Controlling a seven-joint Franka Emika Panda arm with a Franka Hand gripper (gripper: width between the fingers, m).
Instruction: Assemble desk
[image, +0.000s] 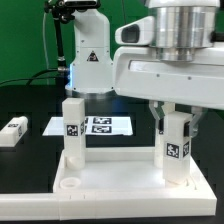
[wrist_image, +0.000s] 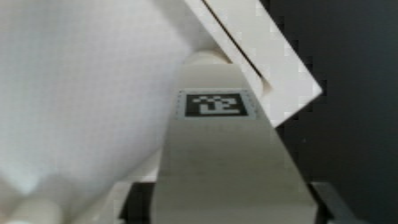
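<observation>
The white desk panel (image: 115, 170) lies flat at the front of the black table, rim up. One white tagged leg (image: 72, 126) stands upright in its far corner socket on the exterior view's left. A second tagged leg (image: 177, 150) stands upright at the near corner on the exterior view's right. My gripper (image: 175, 122) is shut on this near leg's upper part, reaching down from above. In the wrist view the held leg (wrist_image: 221, 140) runs down between my dark fingers (wrist_image: 144, 202) toward the panel (wrist_image: 89, 90) beside its rim (wrist_image: 267, 62). Its foot at the socket is visible in the exterior view.
A third tagged leg (image: 12, 132) lies loose on the table at the exterior view's left. The marker board (image: 95, 126) lies flat behind the panel. The robot's base (image: 88, 55) stands at the back.
</observation>
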